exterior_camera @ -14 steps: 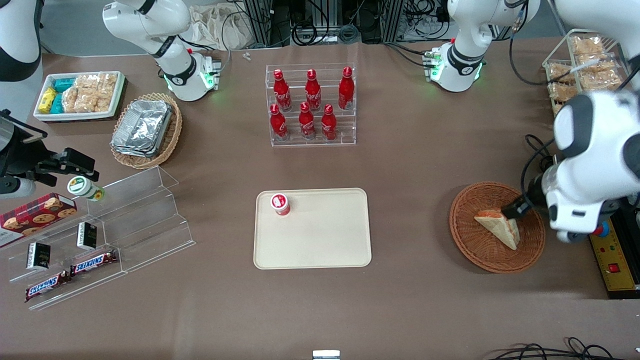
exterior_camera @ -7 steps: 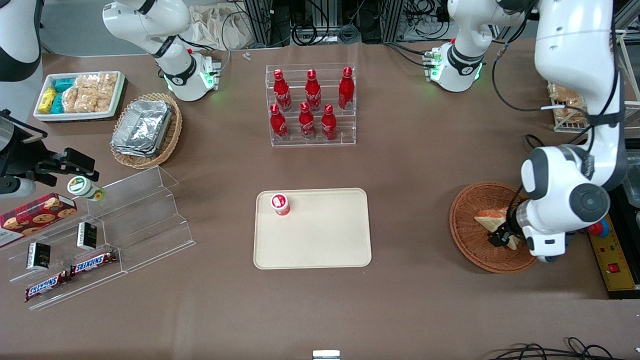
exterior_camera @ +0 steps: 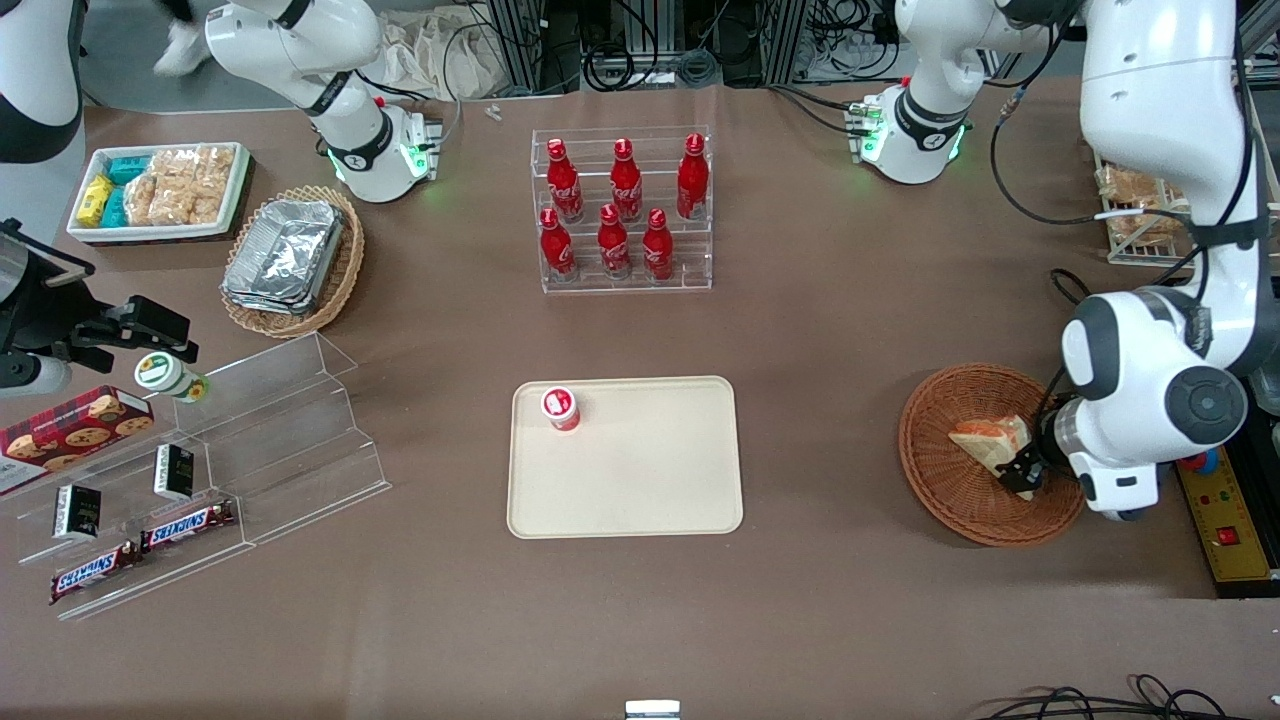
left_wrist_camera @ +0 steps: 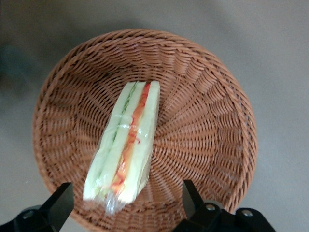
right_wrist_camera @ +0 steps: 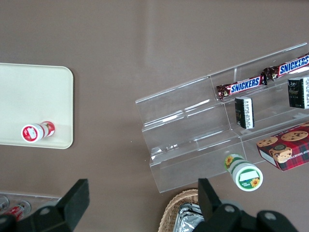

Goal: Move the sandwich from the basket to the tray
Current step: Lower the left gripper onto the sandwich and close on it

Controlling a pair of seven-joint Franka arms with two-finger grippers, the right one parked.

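The sandwich [exterior_camera: 983,437] [left_wrist_camera: 128,145], a wrapped wedge of pale bread with red and orange filling, lies on its side in the round reddish-brown wicker basket [exterior_camera: 930,480] [left_wrist_camera: 207,111] toward the working arm's end of the table. My left gripper [exterior_camera: 1020,470] [left_wrist_camera: 125,187] hangs low over the basket, open wide. Its two black fingers [left_wrist_camera: 62,202] stand either side of the sandwich's near end without touching it. In the front view the wrist hides part of the sandwich. The cream tray [exterior_camera: 650,480] lies at the table's middle.
A small red-and-white cup [exterior_camera: 561,408] stands on the tray's corner. A clear rack of red bottles [exterior_camera: 622,210] stands farther from the front camera than the tray. A yellow control box [exterior_camera: 1228,535] lies beside the basket at the table's end. Acrylic snack steps [exterior_camera: 200,480] lie toward the parked arm's end.
The left arm swung round and came down over the basket. Its gripper shifted from the sandwich's farther edge toward its nearer end, fingers open. The sandwich has not moved.
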